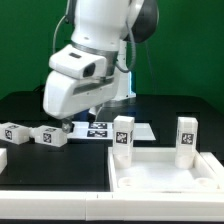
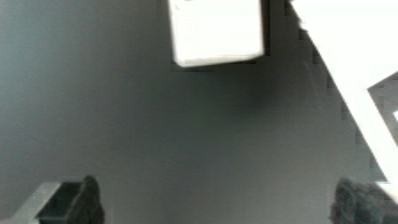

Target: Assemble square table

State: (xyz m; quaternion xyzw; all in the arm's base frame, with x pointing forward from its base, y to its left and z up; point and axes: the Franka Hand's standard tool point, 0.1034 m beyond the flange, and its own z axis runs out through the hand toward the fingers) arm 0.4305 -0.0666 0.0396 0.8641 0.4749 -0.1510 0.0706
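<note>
Two legs (image 1: 122, 133) upright at tabletop (image 1: 160, 153) corners, two lying.

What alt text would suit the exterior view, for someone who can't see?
A white robot arm bends low over a black table, near white legs lying flat. Two more legs stand upright at the far corners of a square table top.

Square table top (image 1: 165, 172): 1.
Upright legs (image 1: 122, 132) (image 1: 186, 136): 2.
Lying legs (image 1: 15, 131) (image 1: 50, 136): 2.
Leg total, tagged, in view: 4.
Marker board (image 1: 100, 128): 1.
Robot arm (image 1: 95, 50): 1.
Gripper (image 2: 215, 195): 1; fingers (image 2: 68, 200): 2.
</note>
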